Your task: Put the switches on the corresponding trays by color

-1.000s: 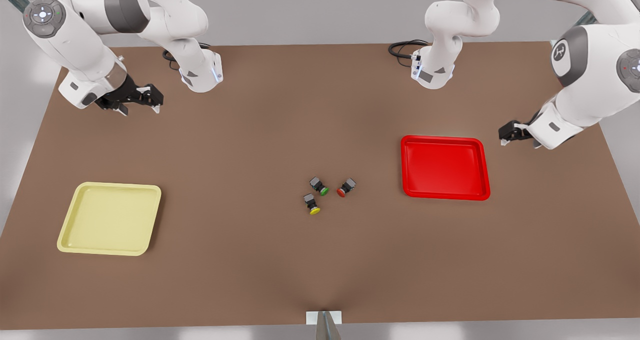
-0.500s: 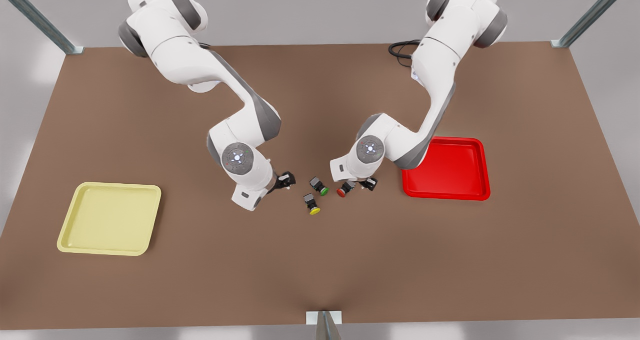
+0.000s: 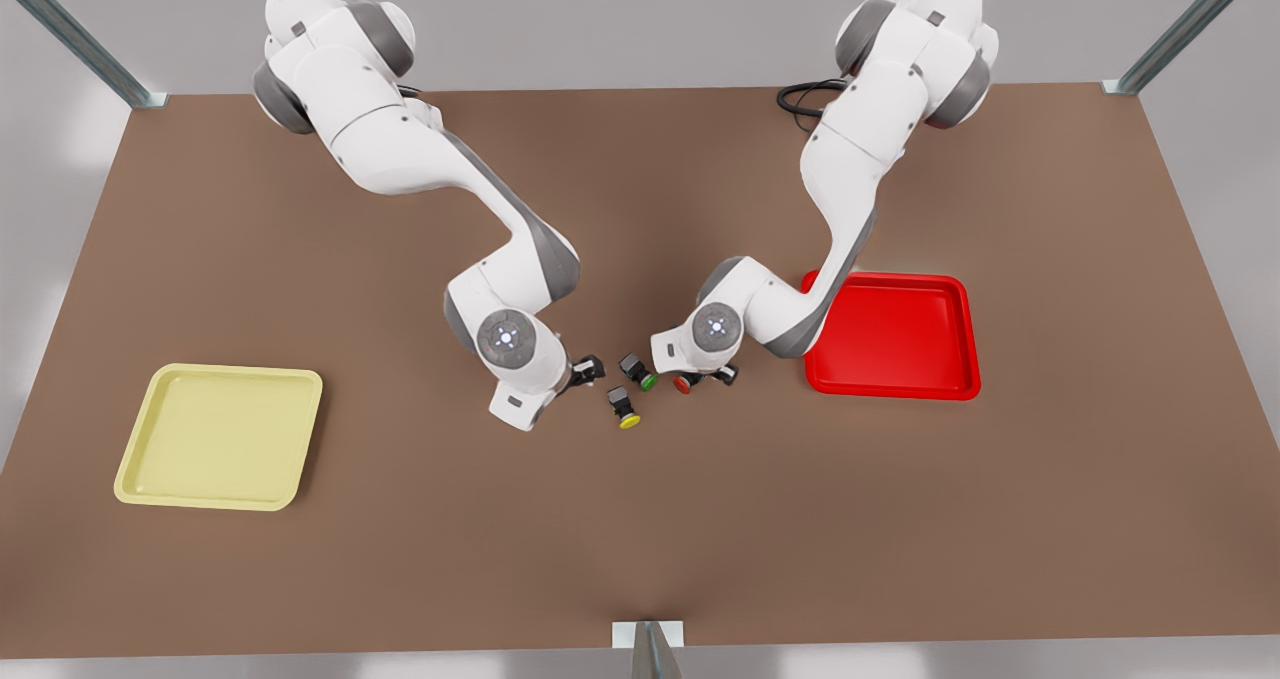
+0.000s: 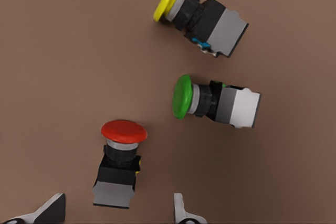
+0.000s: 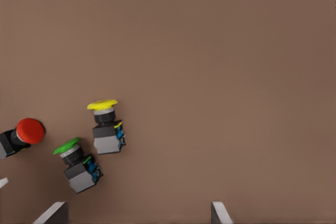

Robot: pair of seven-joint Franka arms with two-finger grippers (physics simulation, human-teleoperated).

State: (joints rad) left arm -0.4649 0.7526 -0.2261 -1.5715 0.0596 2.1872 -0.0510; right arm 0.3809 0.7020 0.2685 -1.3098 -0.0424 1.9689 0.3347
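Observation:
Three switches lie together at the table's middle. The red-capped switch [image 3: 683, 385] [image 4: 124, 131] [image 5: 30, 130] lies on its side, and my left gripper [image 3: 715, 374] [image 4: 116, 211] hovers over it, open, its fingertips on either side of the grey body. The yellow-capped switch [image 3: 622, 404] [image 4: 202, 17] [image 5: 106, 129] lies nearby. My right gripper [image 3: 585, 367] [image 5: 136, 214] is open beside it, toward the front view's left. The red tray [image 3: 890, 335] is at the front view's right, and the pale yellow tray [image 3: 220, 437] is at the far left. Both are bare.
A green-capped switch [image 3: 640, 371] [image 4: 215, 103] [image 5: 77, 166] lies between the other two, close to both grippers. Black cables [image 3: 805, 97] lie by the arm base at the back. A small bracket [image 3: 648, 639] sits at the table's near edge.
Both arms swung in from the table's outer sides to the switches at the middle. Over the last half second each gripper edged closer. The switches and trays stayed put.

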